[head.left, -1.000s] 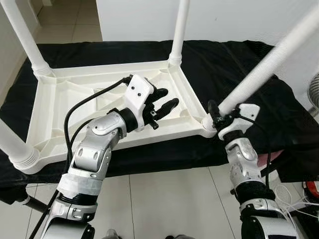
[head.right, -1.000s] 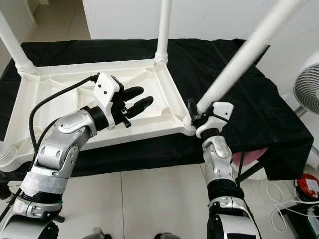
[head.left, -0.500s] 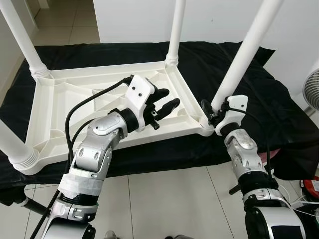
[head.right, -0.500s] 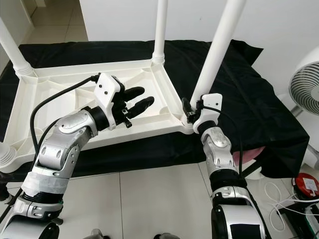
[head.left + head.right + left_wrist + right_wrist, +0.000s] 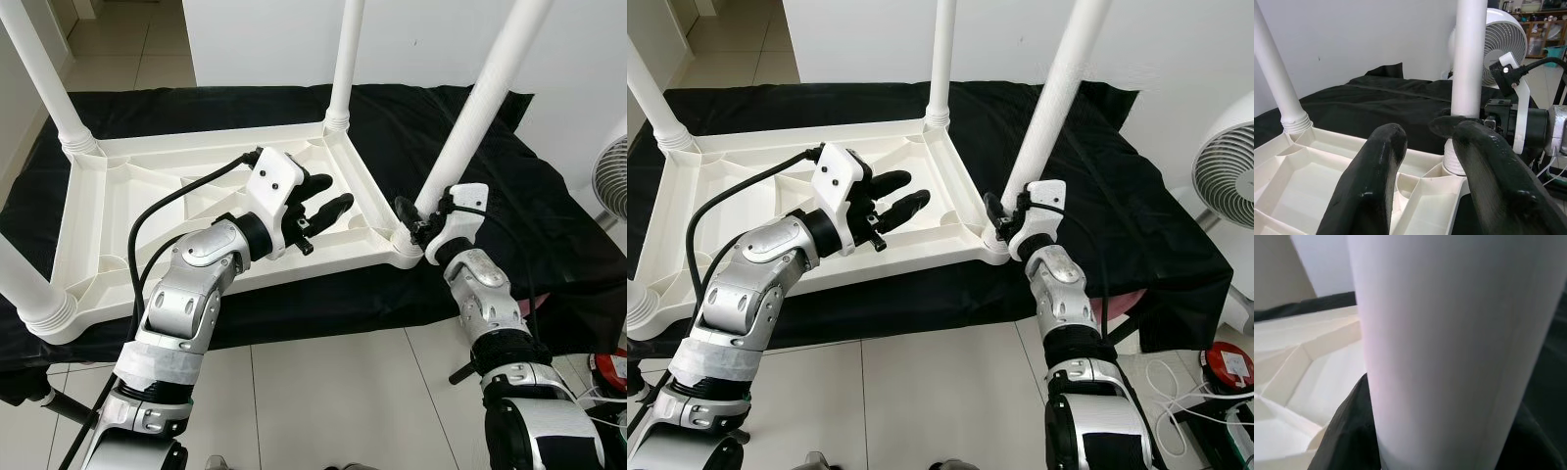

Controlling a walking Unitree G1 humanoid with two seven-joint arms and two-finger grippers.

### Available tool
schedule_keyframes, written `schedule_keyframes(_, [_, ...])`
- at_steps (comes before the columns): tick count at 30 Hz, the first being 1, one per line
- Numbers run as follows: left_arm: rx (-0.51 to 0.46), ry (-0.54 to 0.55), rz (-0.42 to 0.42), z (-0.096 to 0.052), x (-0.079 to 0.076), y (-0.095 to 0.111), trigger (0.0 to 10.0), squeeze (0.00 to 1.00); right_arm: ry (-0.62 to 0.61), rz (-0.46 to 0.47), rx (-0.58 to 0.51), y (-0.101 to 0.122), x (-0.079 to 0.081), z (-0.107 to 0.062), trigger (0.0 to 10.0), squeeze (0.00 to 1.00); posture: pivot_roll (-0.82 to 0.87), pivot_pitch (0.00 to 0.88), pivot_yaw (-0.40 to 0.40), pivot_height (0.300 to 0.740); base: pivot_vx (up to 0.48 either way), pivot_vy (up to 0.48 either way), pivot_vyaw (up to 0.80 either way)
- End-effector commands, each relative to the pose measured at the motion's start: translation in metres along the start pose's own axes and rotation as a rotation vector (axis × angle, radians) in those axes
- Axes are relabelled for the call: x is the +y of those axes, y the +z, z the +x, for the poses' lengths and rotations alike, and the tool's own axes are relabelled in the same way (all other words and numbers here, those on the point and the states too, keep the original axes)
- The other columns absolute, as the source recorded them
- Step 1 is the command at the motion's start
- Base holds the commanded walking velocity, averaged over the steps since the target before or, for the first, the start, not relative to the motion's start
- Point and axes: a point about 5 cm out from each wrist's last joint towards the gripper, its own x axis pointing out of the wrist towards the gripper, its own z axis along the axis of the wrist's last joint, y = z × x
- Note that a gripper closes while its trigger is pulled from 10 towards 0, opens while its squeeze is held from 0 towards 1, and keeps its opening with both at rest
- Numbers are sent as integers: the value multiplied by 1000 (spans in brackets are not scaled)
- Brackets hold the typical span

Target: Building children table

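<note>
1. Lower right of the head views: the right hand grips the base of the leg, which rises nearly upright from the frame's near-right corner socket.
2. Centre: the left hand hovers over the frame, fingers moderately apart, holding nothing.
3. Beyond, a black cloth lies under the frame.

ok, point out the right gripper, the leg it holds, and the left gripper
right gripper [image 5: 423,223], left eye view, between its fingertips at the leg's base.
table leg [image 5: 487,98], left eye view, mid-shaft.
left gripper [image 5: 326,193], left eye view, between its fingertips above the tabletop underside.
</note>
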Motion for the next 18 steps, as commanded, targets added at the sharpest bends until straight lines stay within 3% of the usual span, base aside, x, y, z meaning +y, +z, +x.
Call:
schedule_keyframes(1, [-1, 44, 8, 1, 1, 2, 10000, 0, -142, 123, 277, -63, -17, -27, 10000, 0, 28, 64, -13, 740, 0, 0, 0])
schedule_keyframes(9, [2, 43, 7, 0, 1, 2, 10000, 0, -160, 68, 264, -67, -16, -32, 10000, 0, 27, 73, -12, 740, 0, 0, 0])
schedule_keyframes(13, [0, 46, 6, 0, 2, 3, 10000, 0, -39, -92, 276, -70, 1, -31, 10000, 0, 25, 78, -10, 740, 0, 0, 0])
schedule_keyframes(18, [-1, 49, 6, 0, 2, 3, 10000, 0, 53, -181, 291, -74, 11, -34, 10000, 0, 28, 82, -13, 740, 0, 0, 0])
